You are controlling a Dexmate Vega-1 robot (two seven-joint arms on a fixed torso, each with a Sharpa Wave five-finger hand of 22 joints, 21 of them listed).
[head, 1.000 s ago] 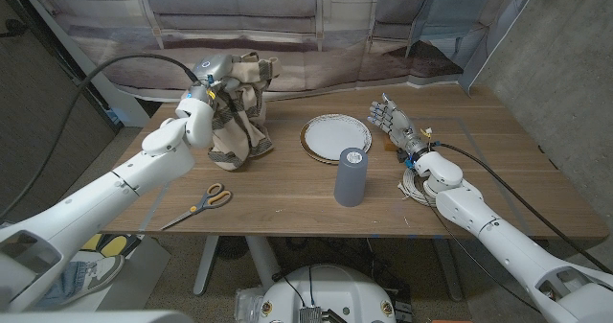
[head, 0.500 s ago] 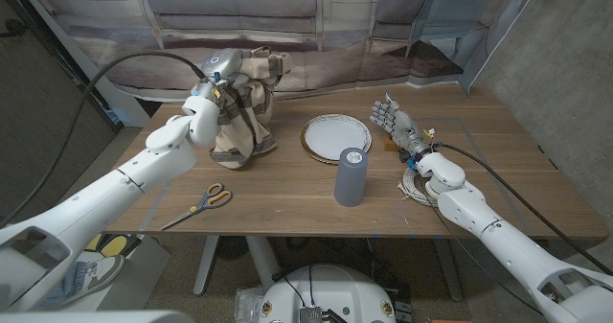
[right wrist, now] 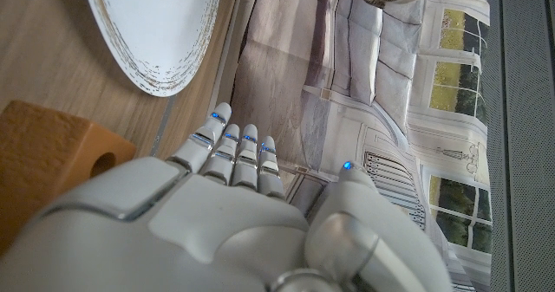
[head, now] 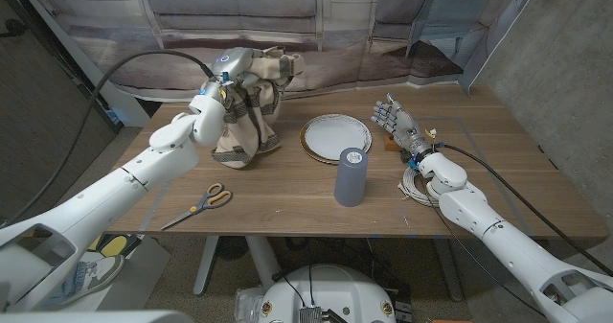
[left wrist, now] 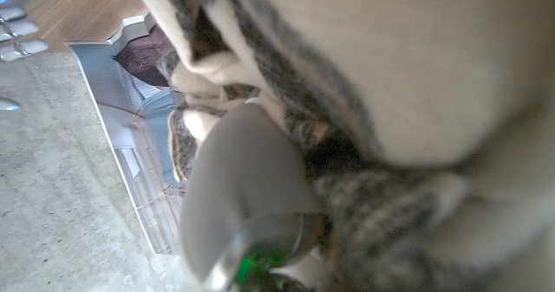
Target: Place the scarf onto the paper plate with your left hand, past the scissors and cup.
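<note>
Scarf [head: 247,112] hangs upper left of the frame, bunched and lifted, its tail brushing the table [head: 287,194]. Soft, light, floppy, I'd say — best gripped at the gathered top. Left hand [head: 228,74] clutches it there. Paper plate [head: 335,135] waits centre; right hand [head: 395,120] stands spread, holding nothing.

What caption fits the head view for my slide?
Left hand lifts the scarf, its tail on the table, left of the plate; right hand open.
</note>
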